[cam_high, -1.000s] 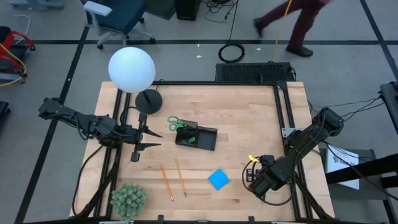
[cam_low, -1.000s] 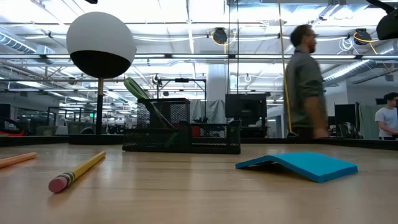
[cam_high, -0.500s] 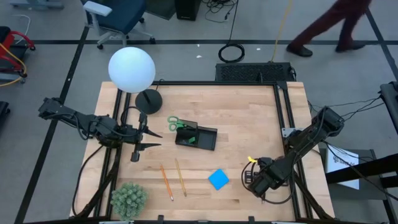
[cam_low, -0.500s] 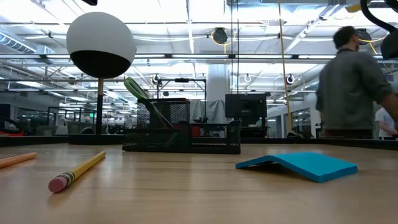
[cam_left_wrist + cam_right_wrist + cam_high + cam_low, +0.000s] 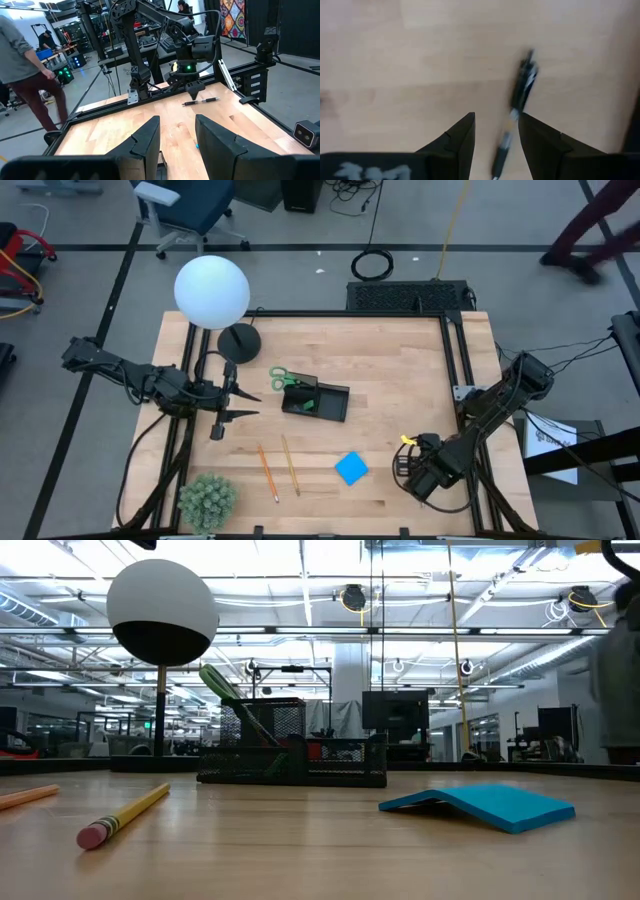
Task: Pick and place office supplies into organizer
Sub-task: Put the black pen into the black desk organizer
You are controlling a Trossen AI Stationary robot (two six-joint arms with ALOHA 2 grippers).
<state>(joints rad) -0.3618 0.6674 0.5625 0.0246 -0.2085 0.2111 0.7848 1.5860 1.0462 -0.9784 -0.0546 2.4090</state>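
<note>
Dark slim pen (image 5: 520, 95) on the bare wooden table (image 5: 400, 370), near the right edge, directly under the right gripper (image 5: 496, 131), fingers parted and empty. Probably the approach step of a pick. Next: straddling the barrel, coming down, closing across it. Long axis roughly along the gap between the fingers, slightly slanted; which end is the tip, impossible to tell. Black mesh rectangular organizer (image 5: 316, 400) well apart, mid-table. Left gripper (image 5: 243, 402) open, waiting near the left side.
</note>
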